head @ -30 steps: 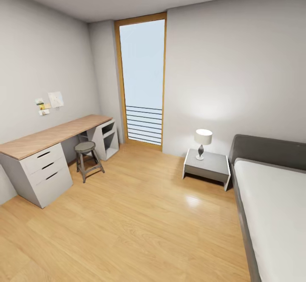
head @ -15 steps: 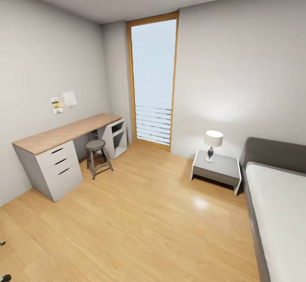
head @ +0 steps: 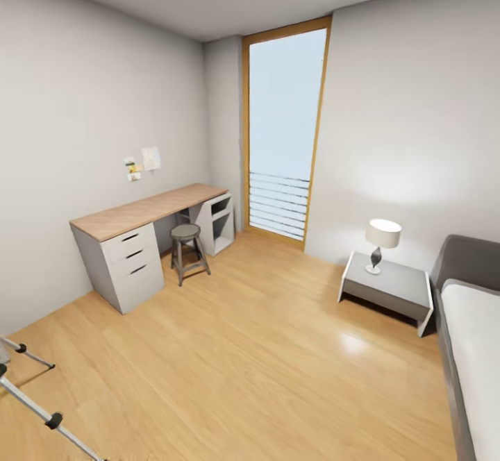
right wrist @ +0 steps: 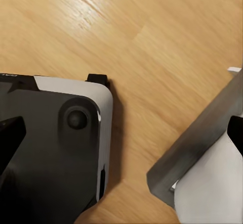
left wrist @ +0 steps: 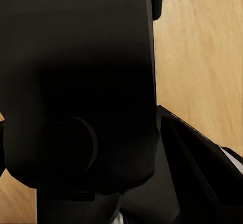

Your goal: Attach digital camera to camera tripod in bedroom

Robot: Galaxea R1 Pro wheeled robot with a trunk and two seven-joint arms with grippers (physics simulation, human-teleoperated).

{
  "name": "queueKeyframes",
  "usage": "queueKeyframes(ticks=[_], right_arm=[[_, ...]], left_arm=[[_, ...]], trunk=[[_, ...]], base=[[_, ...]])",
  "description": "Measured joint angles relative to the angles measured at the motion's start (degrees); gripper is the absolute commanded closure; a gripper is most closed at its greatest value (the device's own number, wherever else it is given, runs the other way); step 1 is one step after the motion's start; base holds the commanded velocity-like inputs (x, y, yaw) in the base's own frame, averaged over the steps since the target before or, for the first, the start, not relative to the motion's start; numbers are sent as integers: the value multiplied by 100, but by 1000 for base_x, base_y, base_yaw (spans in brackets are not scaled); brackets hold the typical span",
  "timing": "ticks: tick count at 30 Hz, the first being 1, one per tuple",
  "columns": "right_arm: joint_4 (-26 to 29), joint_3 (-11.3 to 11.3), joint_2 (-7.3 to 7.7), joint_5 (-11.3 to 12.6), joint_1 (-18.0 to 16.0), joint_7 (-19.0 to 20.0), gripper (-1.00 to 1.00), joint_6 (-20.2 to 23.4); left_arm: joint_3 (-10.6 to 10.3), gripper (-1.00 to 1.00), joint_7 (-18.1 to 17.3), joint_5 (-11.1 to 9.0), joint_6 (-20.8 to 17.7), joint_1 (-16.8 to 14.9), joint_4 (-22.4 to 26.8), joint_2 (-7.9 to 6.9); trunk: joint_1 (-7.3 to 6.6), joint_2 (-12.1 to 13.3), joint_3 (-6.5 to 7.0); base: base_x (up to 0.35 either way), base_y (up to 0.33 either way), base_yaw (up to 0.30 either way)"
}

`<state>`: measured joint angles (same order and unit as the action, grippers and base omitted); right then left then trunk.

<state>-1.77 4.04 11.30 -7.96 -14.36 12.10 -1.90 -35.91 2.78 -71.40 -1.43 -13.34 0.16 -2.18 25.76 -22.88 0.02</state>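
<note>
The tripod (head: 31, 395) shows two silver legs at the lower left, on the bedroom floor (head: 264, 357). Farther off, a stool (head: 187, 249) stands by the worktop (head: 149, 210). I cannot tell my tools' state.

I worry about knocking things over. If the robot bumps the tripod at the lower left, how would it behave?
The camera tripod probably tips easily: its visible legs are thin and slanted. The metal looks stiff, likely light. Its head is out of view.

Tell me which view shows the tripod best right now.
The head view: two silver legs of the camera tripod with black joints enter at its lower left corner, head cut off. The wrist views show wood floor and dark robot parts instead.
</note>
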Motion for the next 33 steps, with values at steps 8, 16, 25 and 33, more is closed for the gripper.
queueKeyframes(ticks=[8, 16, 25, 33], right_arm=[[0, 0, -3, 0, 0, -95, -100, 0], [0, 0, -4, 0, 0, -148, -100, 0], [0, 0, -4, -1, 0, -157, -100, -1], [0, 0, -5, -1, 0, -158, -100, -1]], left_arm=[[0, 100, 0, -5, -1, 0, 0, -1], [-1, 100, 0, -6, 0, 0, 0, -2], [2, 100, 1, -6, -7, 3, -5, -4], [2, 100, 2, -6, -8, 2, -8, -8]], trunk=[[0, 0, 0], [0, 0, 0], [-2, -1, 0], [-3, -1, 0]], base=[[0, 0, 282], [0, 0, 282], [96, 0, 282], [310, 11, 282]])
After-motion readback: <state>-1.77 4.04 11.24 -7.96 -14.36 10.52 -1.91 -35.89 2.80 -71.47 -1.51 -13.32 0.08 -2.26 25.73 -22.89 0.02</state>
